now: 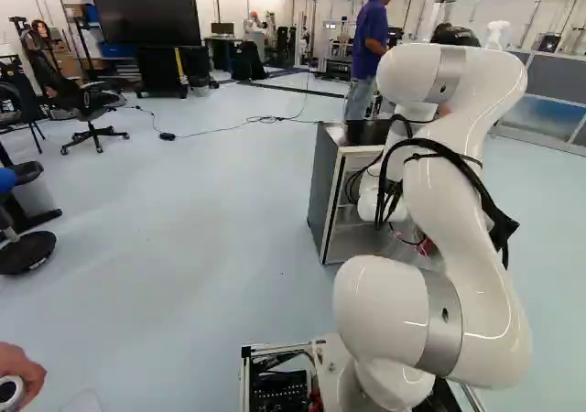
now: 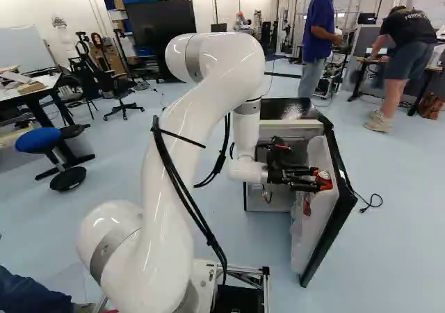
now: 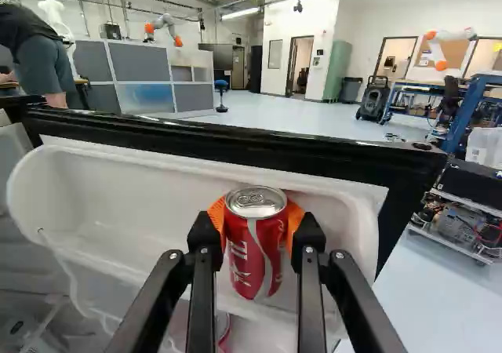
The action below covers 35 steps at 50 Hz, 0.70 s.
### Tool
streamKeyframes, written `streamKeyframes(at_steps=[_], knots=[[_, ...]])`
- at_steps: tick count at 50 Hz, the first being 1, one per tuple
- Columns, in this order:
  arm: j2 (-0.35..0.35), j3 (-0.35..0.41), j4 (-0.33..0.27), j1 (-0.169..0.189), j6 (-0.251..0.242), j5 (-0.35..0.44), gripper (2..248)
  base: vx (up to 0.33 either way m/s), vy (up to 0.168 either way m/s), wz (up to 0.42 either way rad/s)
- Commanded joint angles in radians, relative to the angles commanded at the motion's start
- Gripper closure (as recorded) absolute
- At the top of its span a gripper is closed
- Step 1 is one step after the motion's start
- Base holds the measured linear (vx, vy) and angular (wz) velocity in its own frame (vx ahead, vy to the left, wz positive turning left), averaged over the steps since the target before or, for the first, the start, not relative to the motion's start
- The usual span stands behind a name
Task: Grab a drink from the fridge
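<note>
Fridge (image 1: 324,188) open, pincer (image 3: 256,221) closed to can's width and gripping the can (image 3: 245,252); lifting from the bin (image 3: 125,192) remains, I'd say.

right of the middle, the white arm (image 1: 481,275) rises in thick curves from its joint at the foot, black cables (image 1: 439,146) looped along it. past it stands the fridge (image 1: 322,188), its grey side facing left, its open front partly hidden by the arm. at the upper left a big dark screen (image 1: 146,14) stands behind a black office chair (image 1: 87,105). a thin cord (image 1: 220,131) runs over the pale floor (image 1: 183,238) to a small black block (image 1: 167,136). at the far right is a grey partition (image 1: 548,96).
</note>
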State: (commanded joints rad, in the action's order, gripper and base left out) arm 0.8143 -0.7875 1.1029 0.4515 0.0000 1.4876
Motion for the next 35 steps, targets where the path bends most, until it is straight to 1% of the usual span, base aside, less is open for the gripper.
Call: streamKeyframes(at_steps=[27,35], knots=[[0.040,-0.081,0.000,0.027,0.000,0.000,154,0.000,0.000,0.000],[0.047,-0.095,0.000,0.029,0.000,0.000,154,0.000,0.000,0.000]])
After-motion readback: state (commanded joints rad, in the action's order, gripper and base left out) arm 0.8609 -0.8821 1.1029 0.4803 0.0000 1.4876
